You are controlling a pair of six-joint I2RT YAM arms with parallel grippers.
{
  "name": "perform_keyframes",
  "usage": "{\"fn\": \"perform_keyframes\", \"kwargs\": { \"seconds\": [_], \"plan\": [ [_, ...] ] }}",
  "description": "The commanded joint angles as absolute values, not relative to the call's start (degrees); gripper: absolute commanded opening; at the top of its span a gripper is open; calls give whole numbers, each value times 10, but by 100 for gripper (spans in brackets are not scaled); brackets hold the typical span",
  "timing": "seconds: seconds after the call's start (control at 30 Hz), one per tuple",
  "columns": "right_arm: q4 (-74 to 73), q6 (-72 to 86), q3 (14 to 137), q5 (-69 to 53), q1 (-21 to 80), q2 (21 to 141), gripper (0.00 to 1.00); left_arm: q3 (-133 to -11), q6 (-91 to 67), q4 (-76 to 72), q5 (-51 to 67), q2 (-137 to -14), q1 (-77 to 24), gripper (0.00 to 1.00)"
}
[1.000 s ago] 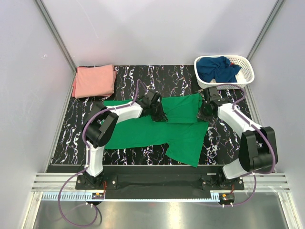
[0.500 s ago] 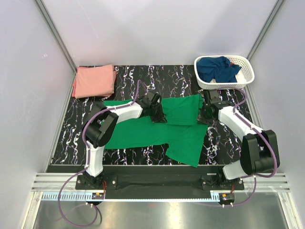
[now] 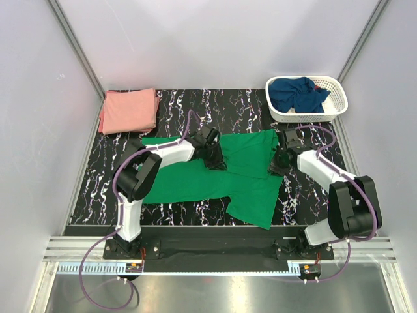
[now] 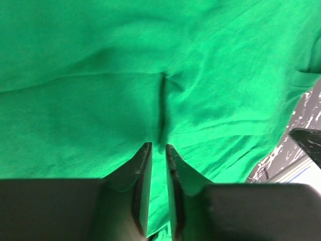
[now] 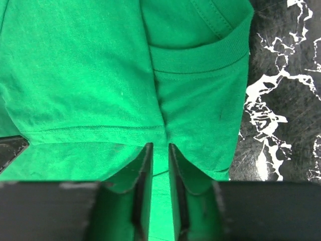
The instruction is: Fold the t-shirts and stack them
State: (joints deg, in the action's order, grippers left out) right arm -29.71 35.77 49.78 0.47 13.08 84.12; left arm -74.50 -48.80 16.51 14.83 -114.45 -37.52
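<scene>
Because the green t-shirt is thin, limp cotton, light but quick to drag and wrinkle, it is best pinched at a hem, seam or folded edge, taking both layers together. It lies spread across the middle of the table, and its far part appears to be doubled over. The left gripper and right gripper sit low over that fold, jaws a narrow slit apart, visibly clamping nothing. The salmon pink t-shirt lies folded at the far left, and the navy t-shirt is crumpled in the white basket.

spread shirt at worktop centre; folded shirt at ten o'clock; basket holding bundled shirt at one o'clock.
</scene>
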Motion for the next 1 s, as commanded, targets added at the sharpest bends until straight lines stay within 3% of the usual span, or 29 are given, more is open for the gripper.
{"fn": "perform_keyframes", "kwargs": {
  "seconds": [0.0, 0.13, 0.4, 0.7, 0.97],
  "plan": [
    [-298, 343, 531, 29, 128, 836, 27, -758, -471, 177, 164, -1128, -365, 24],
    [-289, 320, 563, 4, 84, 837, 40, -753, -453, 187, 164, -1093, -345, 34],
    [-159, 196, 638, -162, 20, 943, 41, -698, -414, 182, 137, -1002, -211, 40],
    [-106, 199, 720, -195, -46, 1060, 21, -687, -379, 165, 159, -1008, -86, 46],
    [-19, 230, 733, -322, -69, 1117, 37, -693, -376, 155, 201, -1061, -49, 46]
  ]
}}
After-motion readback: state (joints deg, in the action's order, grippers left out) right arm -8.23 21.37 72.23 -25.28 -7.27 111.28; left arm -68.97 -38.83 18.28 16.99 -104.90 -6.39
